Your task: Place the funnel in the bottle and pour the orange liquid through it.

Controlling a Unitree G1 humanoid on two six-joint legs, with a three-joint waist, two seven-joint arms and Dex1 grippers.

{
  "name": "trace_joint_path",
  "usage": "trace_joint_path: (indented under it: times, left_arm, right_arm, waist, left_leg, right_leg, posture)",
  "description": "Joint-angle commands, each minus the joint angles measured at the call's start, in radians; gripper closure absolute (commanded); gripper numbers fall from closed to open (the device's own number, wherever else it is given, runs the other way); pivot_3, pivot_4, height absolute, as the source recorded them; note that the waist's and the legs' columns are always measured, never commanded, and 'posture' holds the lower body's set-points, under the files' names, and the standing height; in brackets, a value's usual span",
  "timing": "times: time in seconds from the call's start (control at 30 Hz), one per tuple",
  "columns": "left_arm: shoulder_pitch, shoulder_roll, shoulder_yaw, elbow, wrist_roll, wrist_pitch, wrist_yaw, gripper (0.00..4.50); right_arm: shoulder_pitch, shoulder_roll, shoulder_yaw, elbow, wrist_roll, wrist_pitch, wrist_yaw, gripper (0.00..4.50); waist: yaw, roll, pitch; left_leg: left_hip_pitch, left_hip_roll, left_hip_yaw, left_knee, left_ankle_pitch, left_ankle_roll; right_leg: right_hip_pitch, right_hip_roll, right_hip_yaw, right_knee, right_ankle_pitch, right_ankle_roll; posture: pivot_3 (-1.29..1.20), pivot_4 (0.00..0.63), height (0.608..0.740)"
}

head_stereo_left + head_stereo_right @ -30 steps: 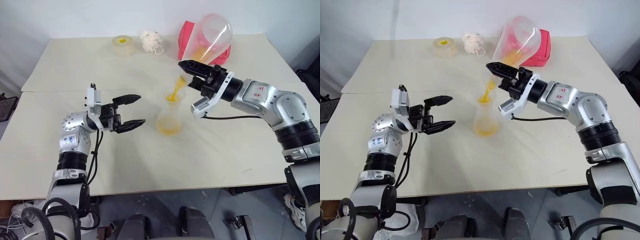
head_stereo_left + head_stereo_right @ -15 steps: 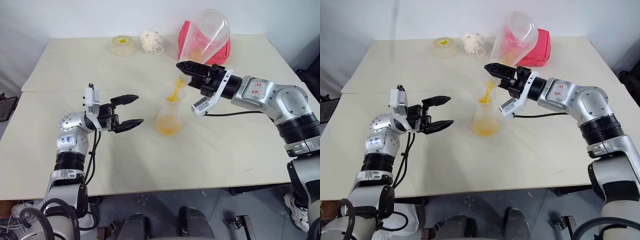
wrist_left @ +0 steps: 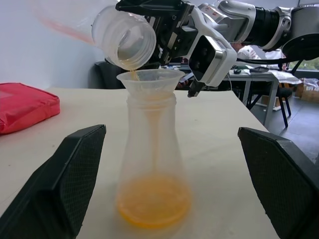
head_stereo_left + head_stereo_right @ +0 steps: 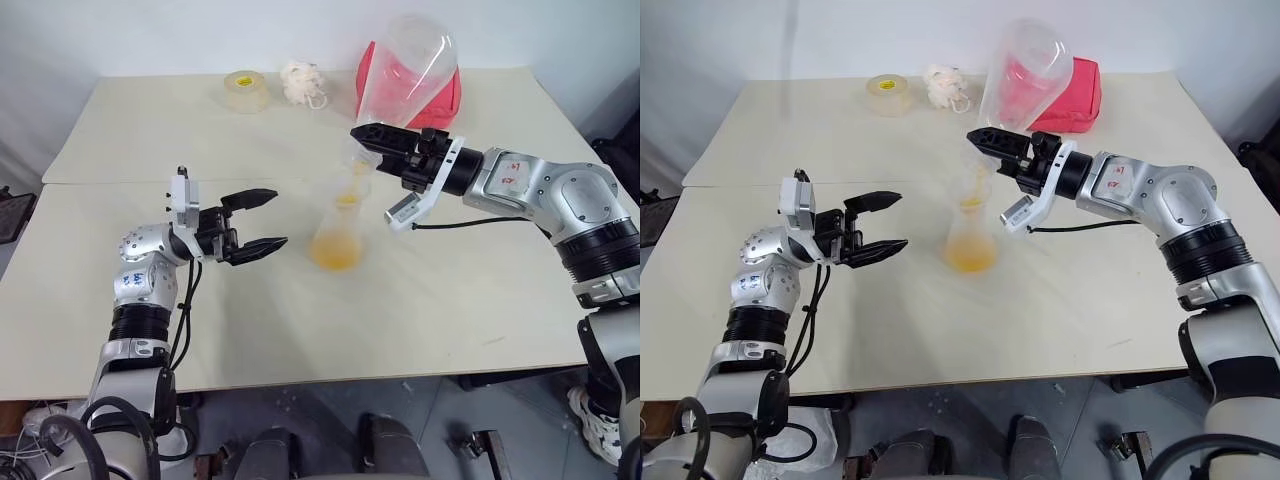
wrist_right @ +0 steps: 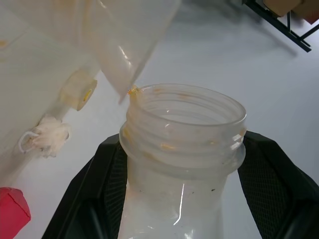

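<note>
One tabletop (image 4: 440, 300), pale, with a seam running across it. Two arms over it, one hand each.

Right hand (image 4: 372, 137): clamped on the neck of one big clear vessel (image 4: 410, 62), tipped steeply so its mouth sits just above the funnel. Vessel looks nearly drained; orange traces on the rim in the right wrist view.

Left hand (image 4: 262, 220): jaws spread wide, holding nothing, pointing at the bottle from its left, apart from it.

One red pouch (image 4: 445, 98) at the far edge, behind the raised vessel.

One bottle (image 4: 338, 232): clear flask, upright on the tabletop mid-scene, between the two hands.

One tape roll (image 4: 245, 90) and one white fluffy ball (image 4: 303, 82), side by side near the far edge, well apart from the bottle.

One funnel (image 3: 148, 79), clear, seated in the bottle neck, directly under the vessel mouth. Thin orange trickle drops from vessel lip into it.

Orange liquid (image 3: 153, 200): one shallow pool across the bottle's base.
</note>
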Motion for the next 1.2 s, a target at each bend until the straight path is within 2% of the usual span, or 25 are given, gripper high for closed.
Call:
trace_joint_path:
  times: [0.03, 0.37, 0.47, 0.57, 0.73, 0.9, 1.0, 1.1, 1.2]
  left_arm:
    - [-0.021, -0.003, 0.002, -0.005, -0.005, -0.016, -0.004, 0.00]
    - [-0.035, -0.011, 0.001, 0.022, -0.001, -0.030, -0.011, 0.00]
    - [-0.043, -0.015, -0.001, 0.039, 0.008, -0.046, -0.007, 0.00]
    - [-0.049, -0.019, -0.004, 0.048, 0.016, -0.054, -0.002, 0.00]
    - [-0.053, -0.020, -0.010, 0.046, 0.033, -0.040, 0.017, 0.00]
    - [-0.057, -0.007, -0.018, 0.042, 0.046, -0.012, 0.045, 0.00]
    - [-0.061, -0.001, -0.020, 0.041, 0.048, 0.002, 0.051, 0.00]
    - [-0.067, 0.009, -0.021, 0.041, 0.049, 0.025, 0.056, 0.00]
    - [-0.083, 0.014, -0.021, 0.051, 0.052, 0.039, 0.075, 0.00]
  right_arm:
    - [-0.039, -0.027, -0.014, -0.010, 0.002, 0.000, -0.031, 1.70]
    - [-0.041, -0.030, -0.018, -0.017, 0.011, -0.002, -0.030, 1.70]
    - [-0.021, -0.017, -0.042, -0.026, 0.074, -0.002, 0.006, 1.70]
    - [0.019, 0.017, -0.086, -0.024, 0.227, 0.016, 0.087, 1.70]
    - [0.154, 0.102, -0.205, -0.099, 0.584, 0.165, 0.320, 1.70]
    - [0.316, 0.206, -0.374, -0.260, 0.928, 0.526, 0.518, 1.70]
    - [0.377, 0.252, -0.479, -0.343, 1.078, 0.749, 0.570, 1.70]
    - [0.425, 0.311, -0.633, -0.408, 1.256, 0.992, 0.549, 1.70]
    - [0.451, 0.338, -0.757, -0.428, 1.375, 1.115, 0.524, 1.70]
  waist:
    - [0.000, 0.000, 0.000]
    - [0.000, 0.000, 0.000]
    - [0.000, 0.000, 0.000]
    - [-0.001, 0.000, 0.000]
    - [0.000, -0.001, 0.000]
    - [0.004, -0.001, 0.000]
    - [0.005, 0.000, 0.000]
    - [0.007, 0.000, 0.000]
    - [0.007, 0.000, 0.000]
  left_leg:
    - [0.000, 0.000, 0.000, 0.000, 0.000, 0.000]
    - [0.000, 0.000, 0.000, 0.000, 0.000, 0.000]
    - [0.000, 0.000, 0.001, 0.000, 0.000, 0.000]
    - [0.000, 0.000, 0.001, 0.000, 0.000, 0.000]
    - [0.000, 0.000, 0.002, 0.000, 0.000, 0.000]
    - [0.000, 0.000, 0.000, 0.001, 0.000, 0.001]
    - [0.000, 0.000, -0.001, 0.001, 0.000, 0.001]
    - [0.000, 0.000, -0.002, 0.001, 0.000, 0.001]
    - [0.000, -0.001, -0.002, 0.001, 0.000, 0.001]
  right_leg:
    - [0.000, 0.000, 0.000, 0.000, 0.000, 0.000]
    - [0.000, 0.000, 0.000, 0.000, 0.000, 0.000]
    - [0.000, 0.000, 0.000, 0.000, 0.000, 0.000]
    - [0.000, 0.000, 0.000, 0.000, 0.000, 0.000]
    - [0.000, 0.000, -0.001, 0.001, 0.000, 0.000]
    - [0.000, 0.000, -0.001, 0.001, 0.000, 0.000]
    - [0.001, 0.000, -0.001, 0.002, 0.000, 0.000]
    - [0.001, 0.000, -0.002, 0.002, 0.000, 0.000]
    - [0.001, 0.000, -0.001, 0.002, 0.000, 0.000]
  posture:
    - [0.00, 0.150, 0.740]
    - [0.00, 0.150, 0.740]
    - [0.00, 0.150, 0.740]
    - [0.00, 0.150, 0.740]
    - [0.00, 0.150, 0.740]
    - [0.00, 0.150, 0.740]
    - [0.00, 0.150, 0.740]
    - [0.00, 0.150, 0.740]
    - [0.00, 0.150, 0.740]
